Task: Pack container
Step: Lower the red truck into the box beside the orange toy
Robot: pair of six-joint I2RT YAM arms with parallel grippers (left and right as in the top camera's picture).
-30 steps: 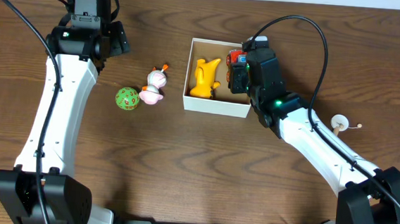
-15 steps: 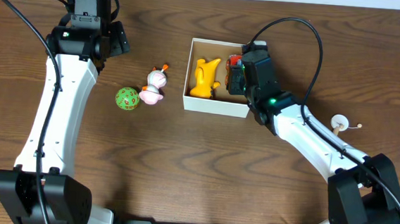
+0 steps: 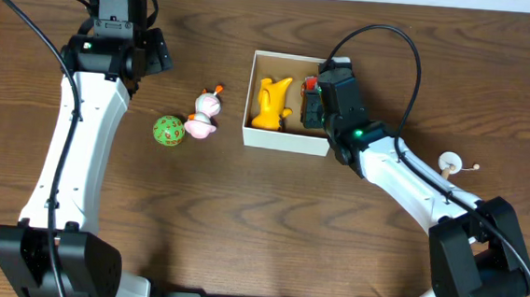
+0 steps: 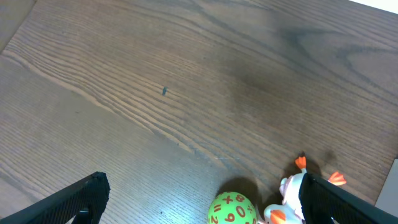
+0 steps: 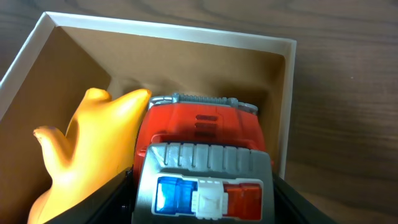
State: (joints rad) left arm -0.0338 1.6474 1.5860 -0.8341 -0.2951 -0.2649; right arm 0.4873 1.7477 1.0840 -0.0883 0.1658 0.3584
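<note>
Inside the container (image 5: 168,30), the right gripper (image 5: 202,202) stands half-open, clamped on a red toy truck (image 5: 199,134) beside a yellow toy (image 5: 87,143); left of the container lie a white bird toy (image 3: 206,114) and a green ball (image 3: 168,130); farther left, the left gripper (image 4: 202,198) hangs wide open, empty.

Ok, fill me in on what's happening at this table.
The right gripper holds a red toy truck down inside the container, next to a yellow toy already in it. The left gripper hangs open and empty over the table, near a green ball and a white-and-pink toy that lie outside the container.
</note>
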